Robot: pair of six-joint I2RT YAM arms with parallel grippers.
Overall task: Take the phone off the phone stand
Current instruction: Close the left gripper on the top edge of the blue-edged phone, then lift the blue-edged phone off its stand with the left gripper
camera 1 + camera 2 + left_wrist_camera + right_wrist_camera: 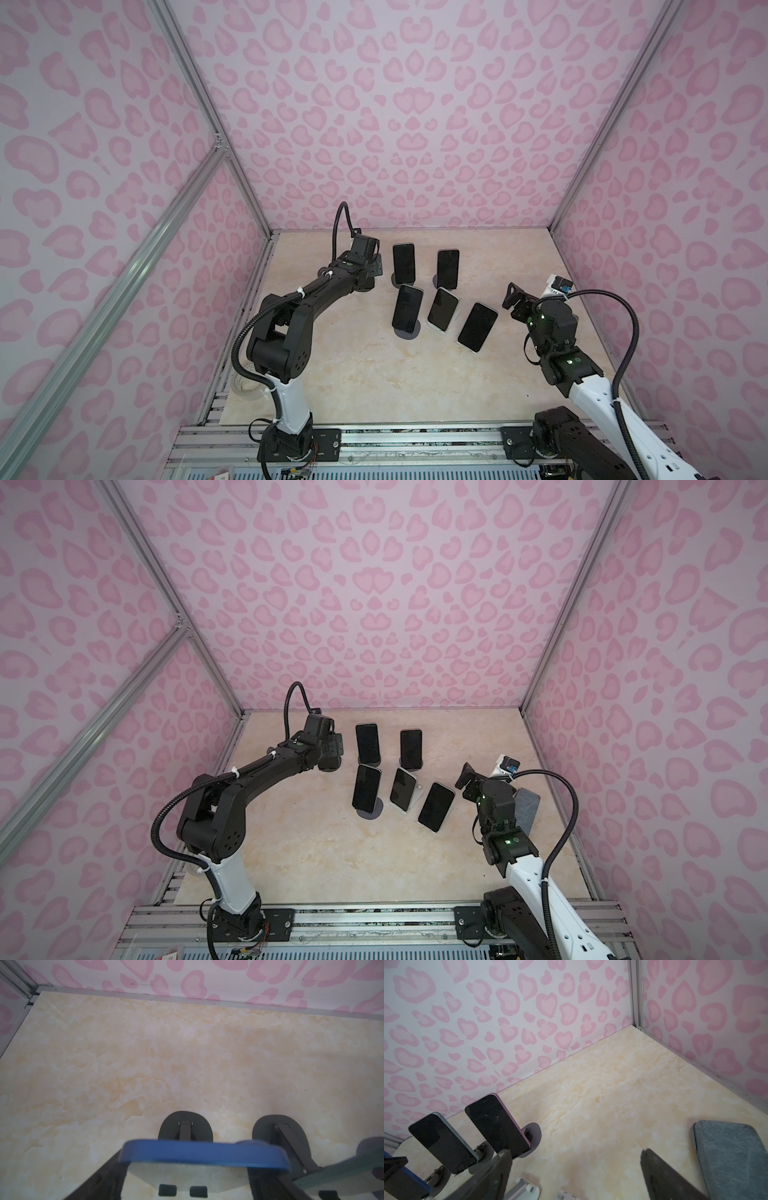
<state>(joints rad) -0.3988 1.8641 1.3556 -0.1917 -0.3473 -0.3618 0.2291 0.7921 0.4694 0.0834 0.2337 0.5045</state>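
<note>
Cream marbled tabletop (374,374), closed in behind and on both sides by pale walls (415,104) printed with pink heart-like blotches. Aluminium frame posts (199,95) up the corners, with one slanting brace across the left wall. Along the near edge, a slotted metal rail (415,440). Flat on the tabletop close to the right wall, a grey felt-like pad (733,1157) with rounded corners, partly hidden in a top view (527,808). At the near left edge, a translucent ring (247,384), perhaps tape.
</note>
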